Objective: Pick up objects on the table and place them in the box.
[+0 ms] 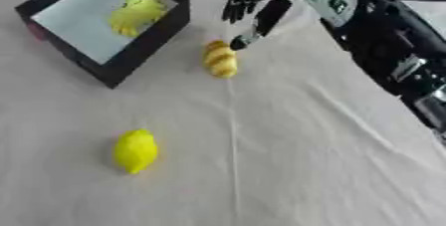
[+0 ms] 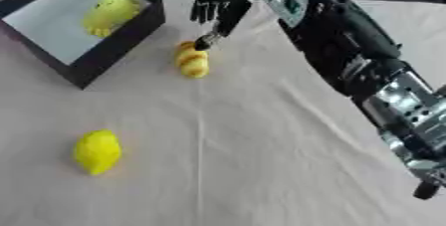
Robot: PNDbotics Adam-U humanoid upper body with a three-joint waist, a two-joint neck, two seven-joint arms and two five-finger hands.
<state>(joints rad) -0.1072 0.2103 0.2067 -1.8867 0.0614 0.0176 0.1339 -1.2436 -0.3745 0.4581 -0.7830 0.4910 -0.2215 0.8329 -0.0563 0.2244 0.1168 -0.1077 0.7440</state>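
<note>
The desk (image 1: 287, 170) is covered by a pale cream cloth with a straight crease running from front to back near the centre of both views.

The right arm (image 2: 348, 56) enters from the right and extends diagonally toward the far centre of the desk. It is black with silver joint sections, and it crosses the upper right part of each view.

The box (image 1: 144, 51) stands at the far left of the desk, turned so that one corner points toward the robot. Its walls are black and its inner floor is a pale blue-white. A yellow object (image 1: 137, 13) of rounded, irregular shape lies inside the box, toward its right corner.

The right hand (image 1: 261, 3) is at the far centre, just to the right of the box. Its fingers (image 1: 270, 16) are extended downward and slightly spread, and nothing is held in them. One dark fingertip reaches down to the upper end of the yellow-orange ridged object (image 1: 220, 59); contact cannot be confirmed.

The yellow-orange ridged object lies on the cloth beside the near-right wall of the box, apart from it, with its long axis running front to back.

The lemon (image 1: 136, 151) lies at the near left of the desk, well apart from the box and the hand.
</note>
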